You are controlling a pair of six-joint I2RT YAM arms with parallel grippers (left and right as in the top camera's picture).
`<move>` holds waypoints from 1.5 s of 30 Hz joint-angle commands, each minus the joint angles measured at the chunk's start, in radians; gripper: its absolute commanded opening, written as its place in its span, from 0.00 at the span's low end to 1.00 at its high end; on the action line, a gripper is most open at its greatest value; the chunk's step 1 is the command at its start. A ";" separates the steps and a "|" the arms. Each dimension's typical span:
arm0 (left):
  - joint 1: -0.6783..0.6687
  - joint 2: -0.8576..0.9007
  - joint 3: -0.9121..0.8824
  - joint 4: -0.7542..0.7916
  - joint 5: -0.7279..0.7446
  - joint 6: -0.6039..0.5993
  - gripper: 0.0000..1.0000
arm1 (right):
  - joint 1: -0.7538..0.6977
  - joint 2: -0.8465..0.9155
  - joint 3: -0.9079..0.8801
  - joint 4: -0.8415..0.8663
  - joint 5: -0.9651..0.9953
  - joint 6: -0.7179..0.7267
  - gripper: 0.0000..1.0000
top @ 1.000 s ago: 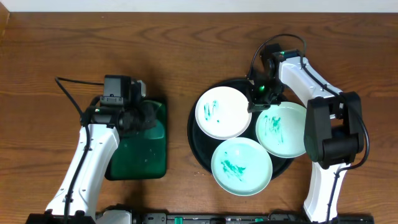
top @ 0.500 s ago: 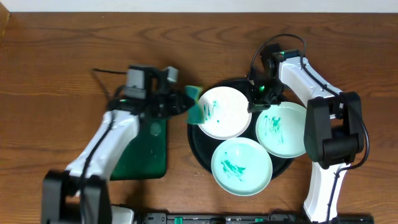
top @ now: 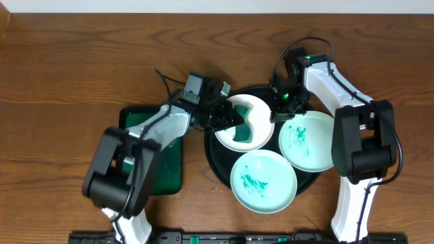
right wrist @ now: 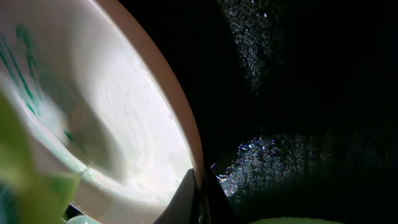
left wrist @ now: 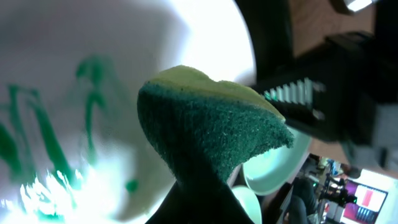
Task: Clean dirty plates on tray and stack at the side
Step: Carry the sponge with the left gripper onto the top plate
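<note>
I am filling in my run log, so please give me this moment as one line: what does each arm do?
left gripper: sponge on back-left plate | right gripper: pinches its rim | tray: three smeared plates

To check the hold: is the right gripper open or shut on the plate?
Shut. The right gripper pinches the rim of the plate, one finger each side.

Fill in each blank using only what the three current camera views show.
1. The left gripper holds a green ____ over the upper plate.
2. The black tray carries ____ plates.
3. The right gripper pinches the upper plate's ____.
4. The green rectangular tray lies on the robot's ____ side.

Missing words: sponge; three; rim; left.
</note>
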 commanded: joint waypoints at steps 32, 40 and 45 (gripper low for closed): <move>0.038 0.141 0.323 -0.682 -0.735 0.148 0.07 | -0.006 0.011 0.011 -0.031 -0.017 -0.020 0.01; -0.039 0.141 0.367 -0.642 -0.467 0.195 0.07 | -0.006 0.011 0.011 -0.026 -0.016 -0.020 0.01; -0.108 0.148 0.367 -0.565 -0.309 0.172 0.07 | -0.006 0.011 0.011 -0.027 -0.017 -0.020 0.01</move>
